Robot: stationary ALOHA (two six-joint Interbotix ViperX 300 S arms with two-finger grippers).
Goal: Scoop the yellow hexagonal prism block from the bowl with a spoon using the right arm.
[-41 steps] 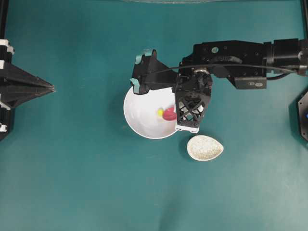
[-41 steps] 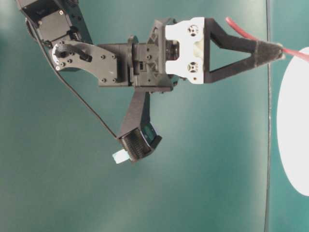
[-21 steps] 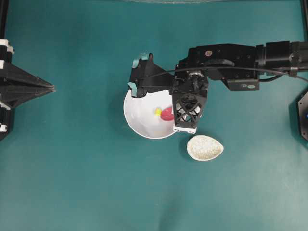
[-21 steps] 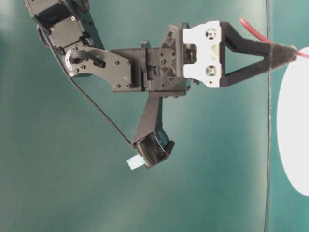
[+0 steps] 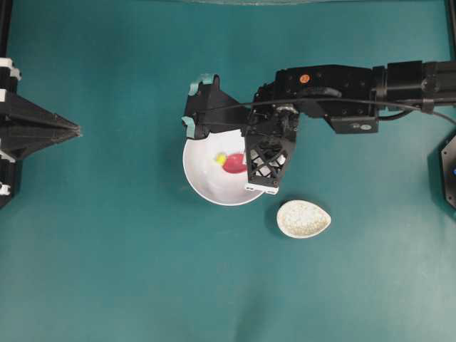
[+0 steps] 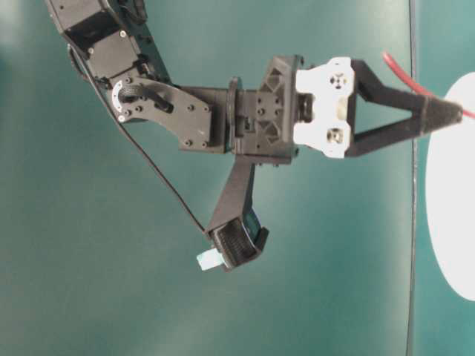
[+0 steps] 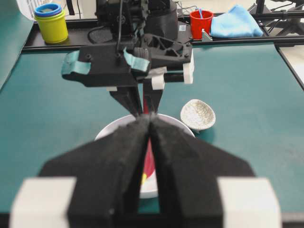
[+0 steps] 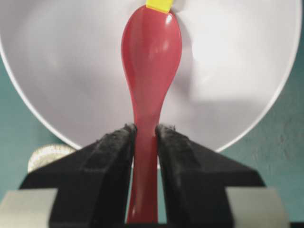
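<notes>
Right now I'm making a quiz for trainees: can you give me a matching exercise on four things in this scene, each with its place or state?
Things:
1. spoon
2. block
3. spoon rest
4. left gripper

Places or states:
A. on the table beside the bowl
B. shut, holding nothing
C. clamped by its handle in the right gripper
D. in the bowl at the scoop's tip

Pairs: 1-C, 2-D, 3-A, 4-B

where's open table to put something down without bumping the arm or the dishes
The widest bare green lies between the idle left tool and the white bowl, and along the whole near strip below the bowl and the speckled spoon rest. It is crowded over the bowl, where the right tool holds the red spoon by its handle.
</notes>
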